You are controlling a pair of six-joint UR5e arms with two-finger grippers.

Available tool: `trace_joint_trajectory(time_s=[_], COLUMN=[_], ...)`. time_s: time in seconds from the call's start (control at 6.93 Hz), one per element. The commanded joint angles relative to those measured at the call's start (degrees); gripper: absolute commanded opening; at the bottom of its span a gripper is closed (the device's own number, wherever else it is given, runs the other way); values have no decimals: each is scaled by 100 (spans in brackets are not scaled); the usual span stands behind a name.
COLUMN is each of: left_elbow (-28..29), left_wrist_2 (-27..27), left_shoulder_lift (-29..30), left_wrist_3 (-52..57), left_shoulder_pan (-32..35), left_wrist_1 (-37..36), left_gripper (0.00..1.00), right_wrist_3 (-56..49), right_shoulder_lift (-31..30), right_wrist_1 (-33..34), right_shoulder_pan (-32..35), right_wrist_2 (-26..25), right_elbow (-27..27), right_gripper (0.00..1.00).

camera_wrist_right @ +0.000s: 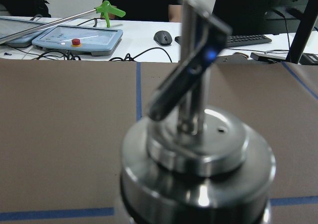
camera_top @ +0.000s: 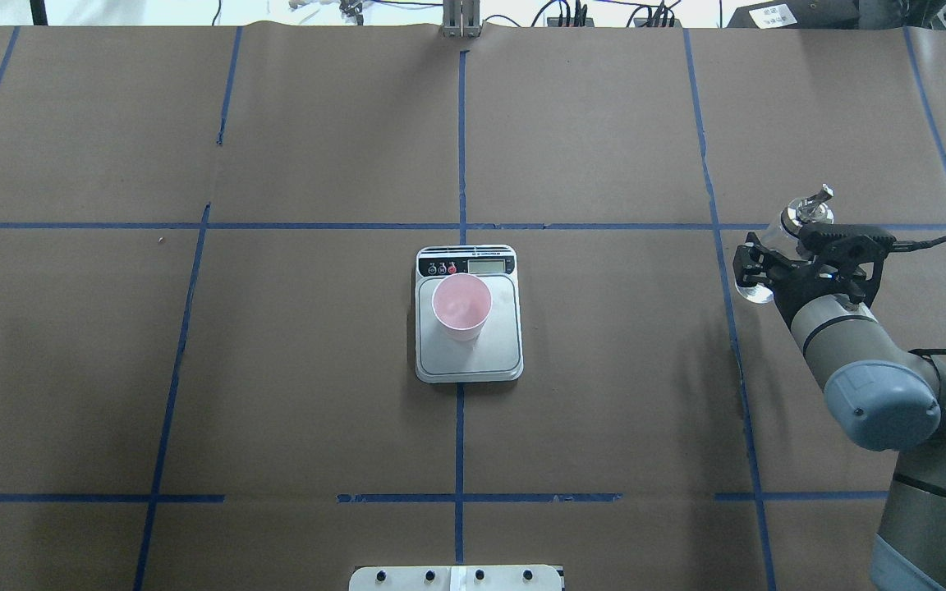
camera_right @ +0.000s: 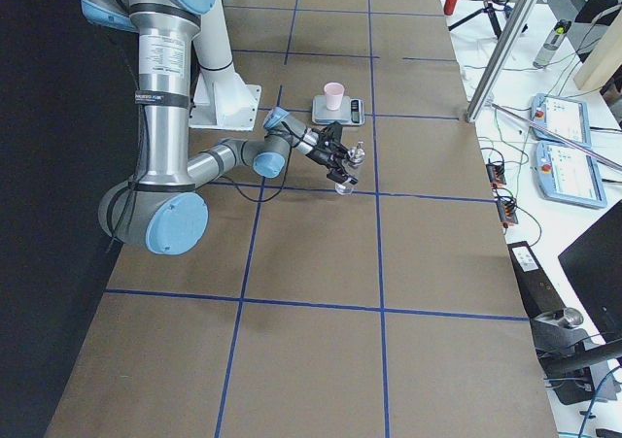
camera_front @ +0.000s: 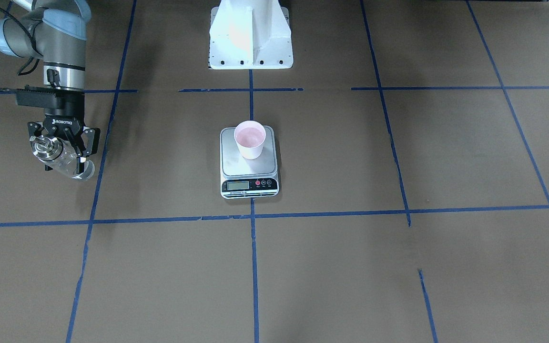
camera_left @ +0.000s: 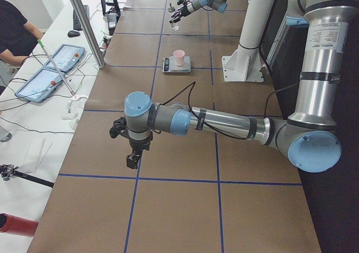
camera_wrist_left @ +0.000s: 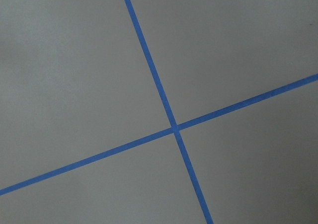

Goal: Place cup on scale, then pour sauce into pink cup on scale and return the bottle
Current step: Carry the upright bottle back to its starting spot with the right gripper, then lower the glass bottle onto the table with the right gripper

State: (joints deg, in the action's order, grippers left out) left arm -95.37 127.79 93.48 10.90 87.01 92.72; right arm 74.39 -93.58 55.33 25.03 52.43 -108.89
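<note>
The pale pink cup (camera_front: 249, 139) stands upright on the steel platform of the scale (camera_front: 250, 167) at the table's middle; both also show in the overhead view, the cup (camera_top: 461, 306) on the scale (camera_top: 499, 349). My right gripper (camera_front: 65, 159) is shut on the clear glass bottle (camera_front: 67, 164), held tilted, low over the table, far to the side of the scale. The overhead view shows this gripper (camera_top: 769, 263) and the bottle's silver cap (camera_top: 805, 215). The cap (camera_wrist_right: 198, 154) fills the right wrist view. My left gripper (camera_left: 133, 152) shows only in the exterior left view; I cannot tell if it is open or shut.
The white robot pedestal (camera_front: 250, 35) stands behind the scale. Blue tape lines (camera_wrist_left: 171, 127) grid the brown table. My left arm (camera_left: 224, 121) stretches high across the table's near end. An operators' desk with tablets (camera_left: 56, 68) runs along the side opposite the pedestal.
</note>
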Motion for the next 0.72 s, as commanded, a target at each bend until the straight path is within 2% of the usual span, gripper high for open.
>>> trace_joint_trajectory(time_s=[0.0, 0.58], left_elbow=[1, 1], left_wrist_2=[0, 0], left_shoulder_lift=[4, 4], left_wrist_3=[0, -9], left_shoulder_pan=[0, 0], left_wrist_1=[0, 0], left_gripper=[100, 100], right_wrist_3=[102, 111], right_shoulder_lift=[93, 129], right_wrist_1=[4, -5], right_shoulder_pan=[-234, -499], right_wrist_2=[-188, -409], right_elbow=[61, 202], right_gripper=[0, 0])
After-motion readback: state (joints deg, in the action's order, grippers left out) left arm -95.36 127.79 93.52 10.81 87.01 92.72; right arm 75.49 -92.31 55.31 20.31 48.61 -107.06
